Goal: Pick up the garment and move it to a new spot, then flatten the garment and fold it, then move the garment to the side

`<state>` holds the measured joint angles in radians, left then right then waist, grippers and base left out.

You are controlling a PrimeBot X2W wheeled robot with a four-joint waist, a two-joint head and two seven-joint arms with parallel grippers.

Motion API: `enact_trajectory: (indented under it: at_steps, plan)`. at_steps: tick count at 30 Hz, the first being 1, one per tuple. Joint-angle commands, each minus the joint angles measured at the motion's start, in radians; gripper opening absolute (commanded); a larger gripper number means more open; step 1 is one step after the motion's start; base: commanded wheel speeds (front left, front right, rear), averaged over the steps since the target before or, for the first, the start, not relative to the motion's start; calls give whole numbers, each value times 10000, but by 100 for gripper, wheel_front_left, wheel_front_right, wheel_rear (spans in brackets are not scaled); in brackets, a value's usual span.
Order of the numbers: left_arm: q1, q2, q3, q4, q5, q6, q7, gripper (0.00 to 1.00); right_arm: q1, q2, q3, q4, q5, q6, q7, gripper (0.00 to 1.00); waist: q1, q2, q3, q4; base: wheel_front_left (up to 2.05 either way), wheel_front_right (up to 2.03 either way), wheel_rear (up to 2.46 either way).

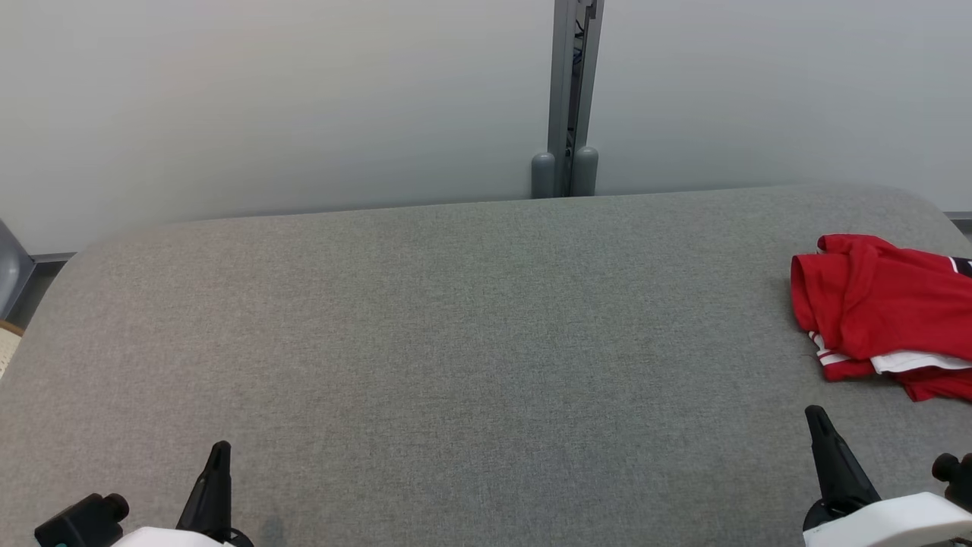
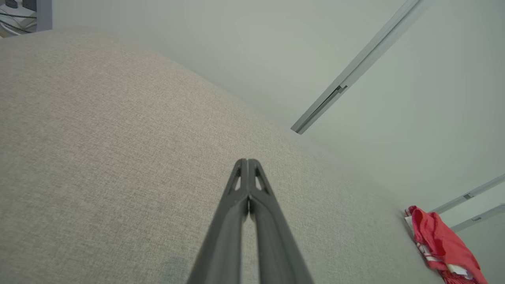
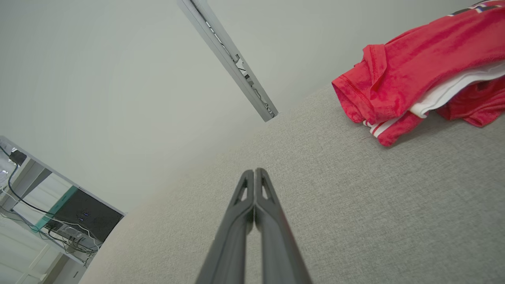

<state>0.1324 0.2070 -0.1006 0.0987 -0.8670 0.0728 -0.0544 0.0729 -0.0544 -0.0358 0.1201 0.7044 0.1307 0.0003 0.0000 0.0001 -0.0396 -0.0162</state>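
Closest, along the bottom edge of the head view, are the left hand (image 1: 219, 447) at lower left and the right hand (image 1: 815, 412) at lower right. Each has its two dark fingers pressed fully together and grips nothing. Above them a grey fabric table (image 1: 456, 342) fills most of the frame, under a pale wall (image 1: 266, 99). At the right edge a folded red garment (image 1: 881, 311) with white trim lies on the table, apart from the right hand. A grey post (image 1: 573, 91) splits the wall at upper centre.

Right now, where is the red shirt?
In the head view the red shirt lies folded at the right edge of the grey table, just ahead of the right gripper.
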Motion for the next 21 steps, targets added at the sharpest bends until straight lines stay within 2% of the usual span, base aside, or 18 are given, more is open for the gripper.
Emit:
enact_trajectory:
  at_steps: [1, 21]
  plan:
    - [-355, 29, 163, -45, -334, -115, 55, 0, -281, -74, -81, -49, 419, 0, 55, 0, 0, -1, 7, 3, 0, 0, 0]
    - [-954, -370, 669, 351, -2376, -663, 457, 0, -741, -70, -255, 305, 2858, 1, 339, 0, 0, -1, 93, 35, 0, 0, 0]
